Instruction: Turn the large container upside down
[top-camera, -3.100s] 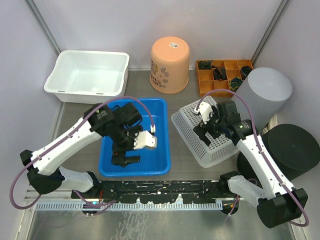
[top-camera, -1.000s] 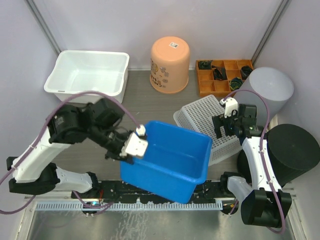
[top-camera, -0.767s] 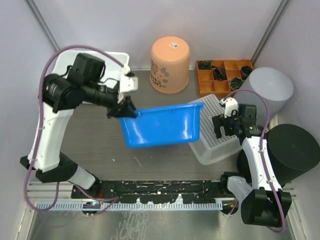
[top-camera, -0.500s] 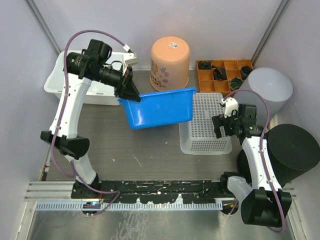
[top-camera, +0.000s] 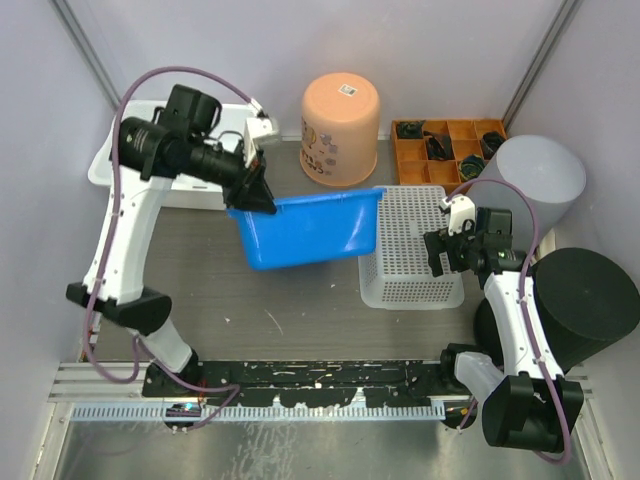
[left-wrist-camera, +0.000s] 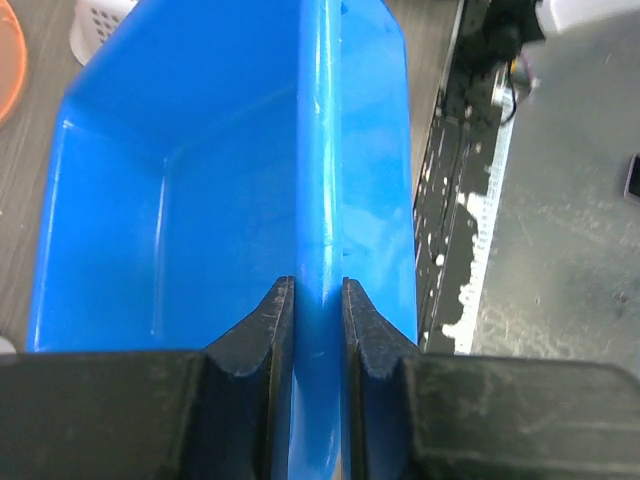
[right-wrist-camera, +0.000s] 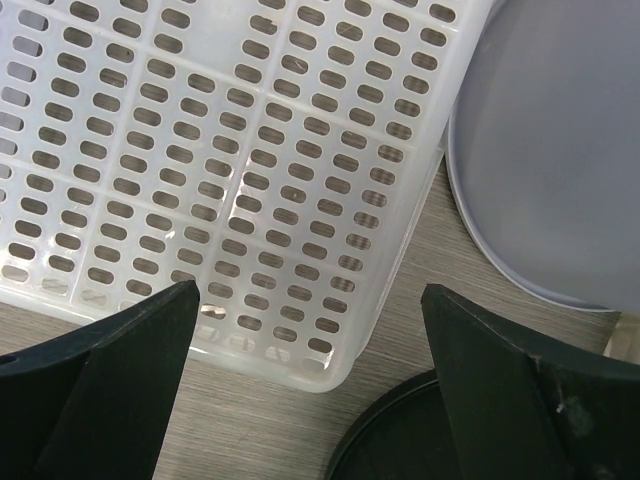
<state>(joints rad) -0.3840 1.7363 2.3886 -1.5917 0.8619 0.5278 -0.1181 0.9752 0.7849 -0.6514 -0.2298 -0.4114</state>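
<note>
The blue container (top-camera: 305, 232) has dropped a touch and drifted toward the near side compared with half a second ago. Three seconds back it was still sitting flat on the surface. The white basket (top-camera: 410, 250) hasn't budged in that last half second and lies bottom-up.

Nearest is the black cylinder (top-camera: 585, 300), right of the basket. The right gripper (top-camera: 443, 252) hangs over the basket's right edge, jaws spread wide with nothing in them. Its wrist view shows the holed bottom between the fingers (right-wrist-camera: 100, 400).

Just left of the basket, overlapping its left edge from above, the container hangs clear of the surface, tipped on its side. The left gripper (left-wrist-camera: 318, 290) has its jaws pinched almost closed on the container's rim, at the end farthest from the basket, one finger either side of the wall.

Behind the basket there's a grey cylinder (top-camera: 530, 175) to the right, an orange divided tray (top-camera: 445, 150) straight back and a peach bucket (top-camera: 341, 128), bottom up, to the back left.
</note>
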